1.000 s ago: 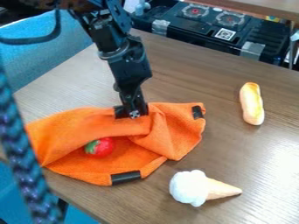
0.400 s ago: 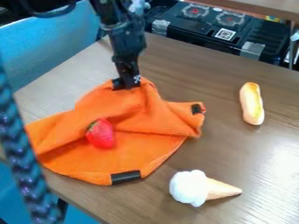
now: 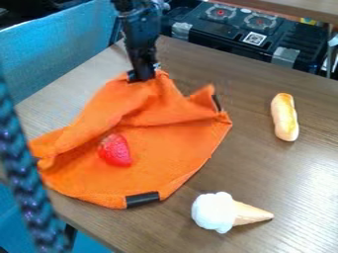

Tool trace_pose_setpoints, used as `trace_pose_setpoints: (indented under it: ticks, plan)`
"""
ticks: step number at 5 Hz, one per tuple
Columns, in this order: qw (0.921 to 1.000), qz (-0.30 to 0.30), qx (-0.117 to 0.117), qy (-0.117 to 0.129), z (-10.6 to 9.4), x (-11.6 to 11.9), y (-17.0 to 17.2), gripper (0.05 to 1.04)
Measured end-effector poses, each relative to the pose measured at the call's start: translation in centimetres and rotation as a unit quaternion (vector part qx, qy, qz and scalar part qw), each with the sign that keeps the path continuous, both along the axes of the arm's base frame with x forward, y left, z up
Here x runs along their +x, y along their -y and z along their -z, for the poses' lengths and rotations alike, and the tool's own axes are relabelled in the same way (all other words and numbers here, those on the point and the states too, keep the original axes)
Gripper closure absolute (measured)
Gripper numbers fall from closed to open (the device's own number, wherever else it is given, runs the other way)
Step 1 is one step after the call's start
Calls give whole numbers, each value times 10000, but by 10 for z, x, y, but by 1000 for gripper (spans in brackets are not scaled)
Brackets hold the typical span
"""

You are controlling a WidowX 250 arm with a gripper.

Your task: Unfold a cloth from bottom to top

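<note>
Pinched cloth point(image 3: 175, 153) has gone farther up the view with the gripper point(image 3: 143, 77) since the earlier frames, and its right corner, low before, now pokes up in a peak. More of the orange inner face shows, and the strawberry point(image 3: 115, 150), partly tucked under the fold at first, sits uncovered. The near edge, with its black strip point(image 3: 142, 199), has stayed put. The gripper hangs at the cloth's top end, closed on a gathered bit of it; its fingertips are dark and small in the picture, so exactly how much they grip is hard to say. From there the cloth slopes down toward the camera and spreads over the left part of the table point(image 3: 264, 168), its left side still folded in a thick ridge. The strawberry rests on the cloth, left of its middle. A second black strip point(image 3: 216, 103) marks the right corner. The ice cream point(image 3: 213, 212) lies on the table near the cloth's lower right, and the bread point(image 3: 284, 117) lies farther right, well apart from it.
</note>
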State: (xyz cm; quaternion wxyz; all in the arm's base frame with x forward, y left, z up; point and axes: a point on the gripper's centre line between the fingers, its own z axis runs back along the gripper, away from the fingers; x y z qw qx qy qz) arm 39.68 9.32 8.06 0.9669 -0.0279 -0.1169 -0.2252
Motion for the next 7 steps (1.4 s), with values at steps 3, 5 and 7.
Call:
trace_pose_setpoints:
  ticks: [3, 5, 7]
  plan:
    - [9976, -633, 88, -266, 17, 34, -38, 1015]
    - [9966, -753, 59, -333, 19, 40, -58, 1015]
    - [9948, -1010, -41, -79, 14, 41, -78, 1015]
